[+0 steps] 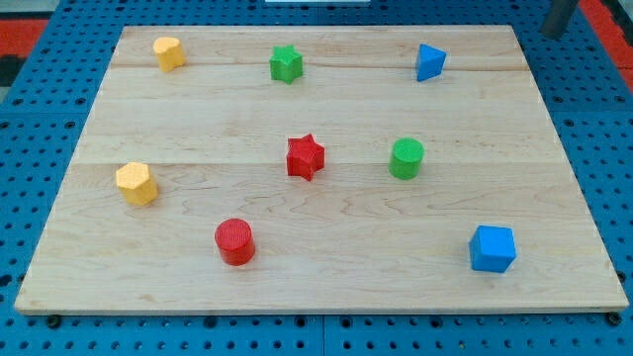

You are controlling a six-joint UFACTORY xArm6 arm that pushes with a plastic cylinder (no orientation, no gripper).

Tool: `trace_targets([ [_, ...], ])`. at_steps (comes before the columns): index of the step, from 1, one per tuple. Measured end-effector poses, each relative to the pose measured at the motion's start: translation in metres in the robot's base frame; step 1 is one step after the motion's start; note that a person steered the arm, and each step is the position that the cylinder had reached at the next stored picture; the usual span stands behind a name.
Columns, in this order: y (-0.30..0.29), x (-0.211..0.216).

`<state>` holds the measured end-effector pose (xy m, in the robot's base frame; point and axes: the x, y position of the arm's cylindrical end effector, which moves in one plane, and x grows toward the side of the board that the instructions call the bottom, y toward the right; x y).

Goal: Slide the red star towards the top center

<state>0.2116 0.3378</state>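
The red star point(306, 156) lies near the middle of the wooden board point(198, 119). A green star point(286, 64) lies straight above it near the board's top edge. My tip point(556, 35) shows at the view's top right corner, just beyond the board's top right corner. It is far from the red star and touches no block.
A green cylinder point(406, 158) lies right of the red star. A red cylinder point(235, 241) lies below left. Yellow blocks lie at the top left point(169, 52) and mid left point(136, 183). A blue block point(429, 61) lies top right, a blue cube point(493, 248) bottom right.
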Motion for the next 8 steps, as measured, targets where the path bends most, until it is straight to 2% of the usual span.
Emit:
trace_targets([
  [6, -0.002, 0.000],
  [8, -0.045, 0.000],
])
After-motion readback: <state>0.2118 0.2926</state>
